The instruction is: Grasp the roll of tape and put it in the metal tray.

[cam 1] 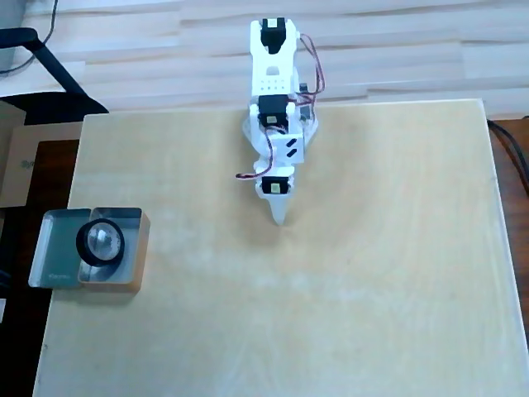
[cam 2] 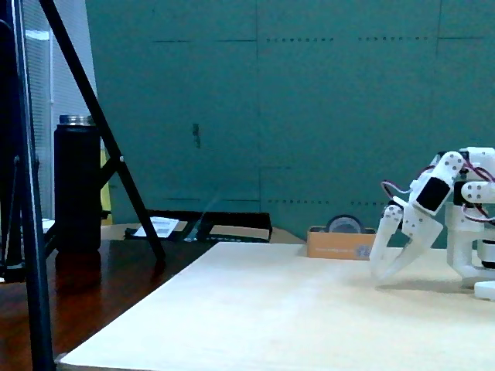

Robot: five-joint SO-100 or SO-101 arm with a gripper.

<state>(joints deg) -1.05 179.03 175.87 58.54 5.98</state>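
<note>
Tape: I see the small black tape ring [cam 1: 101,242] already inside the shiny silver tray [cam 1: 50,266].
Tool: my white two-finger tool [cam 2: 379,272] is empty, fully shut, tips near the desk [cam 1: 331,314].
Left: nothing, I judge.

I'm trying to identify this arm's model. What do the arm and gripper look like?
The arm is white plastic with black servo blocks at the joints and red-and-dark wires looping along its side. The gripper has two white, tapering, pointed fingers dotted with small holes.

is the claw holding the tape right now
No, in the overhead view the tape sits in the tray at the table's left edge, far from the empty claw.
</note>
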